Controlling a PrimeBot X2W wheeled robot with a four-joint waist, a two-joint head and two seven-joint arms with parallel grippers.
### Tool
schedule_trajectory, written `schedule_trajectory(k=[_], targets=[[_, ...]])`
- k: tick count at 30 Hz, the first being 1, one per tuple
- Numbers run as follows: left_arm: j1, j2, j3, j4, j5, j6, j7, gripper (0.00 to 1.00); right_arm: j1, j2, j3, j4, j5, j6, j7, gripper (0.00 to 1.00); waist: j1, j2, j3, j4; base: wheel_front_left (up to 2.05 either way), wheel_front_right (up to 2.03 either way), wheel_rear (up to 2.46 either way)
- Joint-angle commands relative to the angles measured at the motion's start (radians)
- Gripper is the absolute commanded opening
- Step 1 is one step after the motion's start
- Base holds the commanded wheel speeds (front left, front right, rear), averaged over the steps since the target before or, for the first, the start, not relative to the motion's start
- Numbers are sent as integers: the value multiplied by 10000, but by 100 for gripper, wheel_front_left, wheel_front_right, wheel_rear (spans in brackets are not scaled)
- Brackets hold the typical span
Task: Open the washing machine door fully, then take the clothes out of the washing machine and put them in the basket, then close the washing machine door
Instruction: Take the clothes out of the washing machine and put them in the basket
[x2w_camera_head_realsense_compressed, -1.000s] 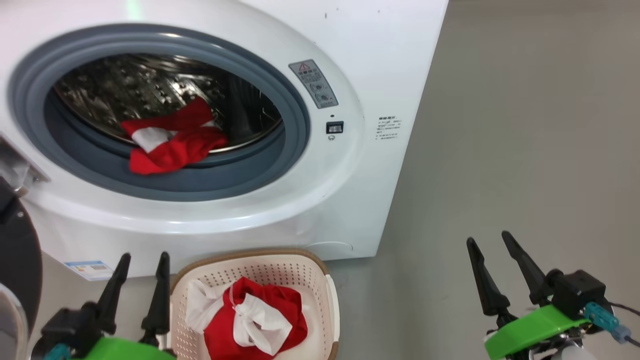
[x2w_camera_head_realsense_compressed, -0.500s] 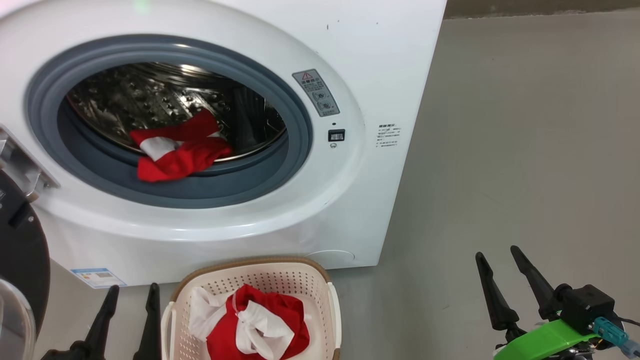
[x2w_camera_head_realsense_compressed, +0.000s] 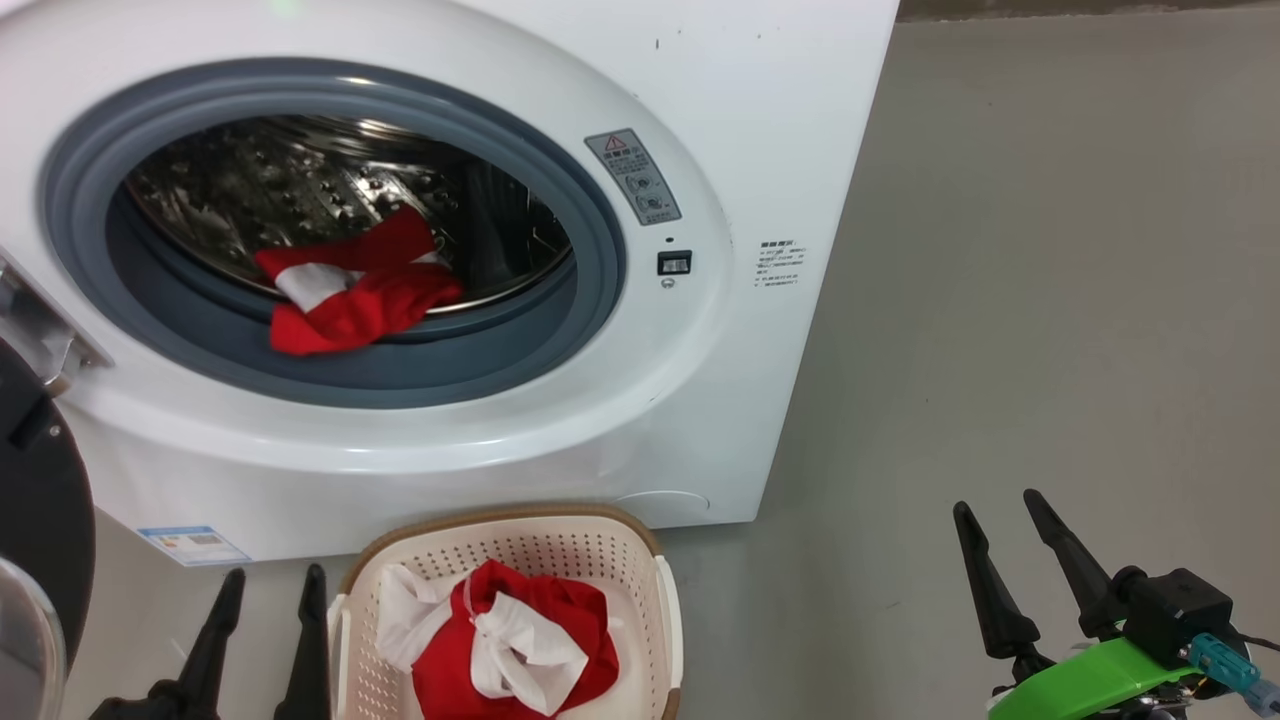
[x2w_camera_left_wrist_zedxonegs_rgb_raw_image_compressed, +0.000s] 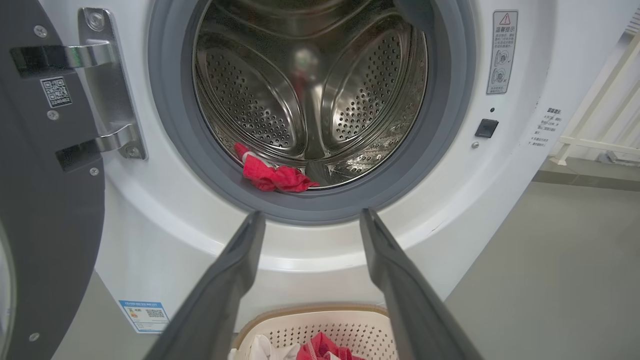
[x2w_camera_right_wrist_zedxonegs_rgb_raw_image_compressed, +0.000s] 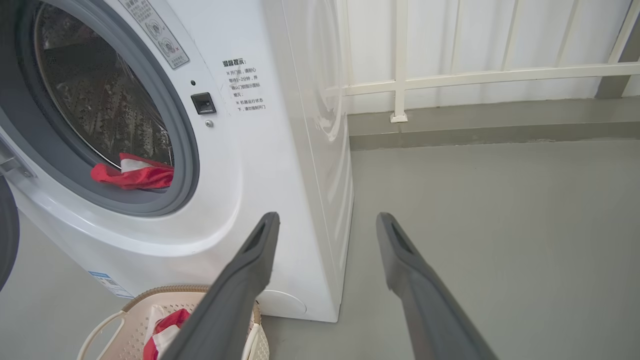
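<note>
lower left of the head view, the left gripper (x2w_camera_head_realsense_compressed: 275, 578) hangs spread and empty. lower right, the right gripper (x2w_camera_head_realsense_compressed: 997, 503) is likewise released. at bottom centre the basket (x2w_camera_head_realsense_compressed: 500, 516) holds red-and-white clothes (x2w_camera_head_realsense_compressed: 510, 640). beyond it the washing machine (x2w_camera_head_realsense_compressed: 720, 380) gapes, a red garment (x2w_camera_head_realsense_compressed: 350, 295) draped over its grey ring (x2w_camera_head_realsense_compressed: 592, 250). the washing machine door (x2w_camera_head_realsense_compressed: 40, 520) stands open at the left edge.

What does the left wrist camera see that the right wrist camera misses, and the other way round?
Left wrist, not right: the back of the drum and a code sticker on the door. Right wrist, not left: the washer's side panel. Both: red clothes at the drum's mouth and the basket below.
</note>
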Motion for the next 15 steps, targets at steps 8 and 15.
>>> schedule_trajectory(k=[8,15], targets=[[-1327,464,-99,639,195,-56,-61,100,-377,27,148,-324,-21,4,-65,100,0,0,513,63,0,0,0],[-3158,1031,-766,2032,1187,-42,-61,100,-834,182,254,-381,-123,4,-65,100,0,0,1187,31,0,0,0]])
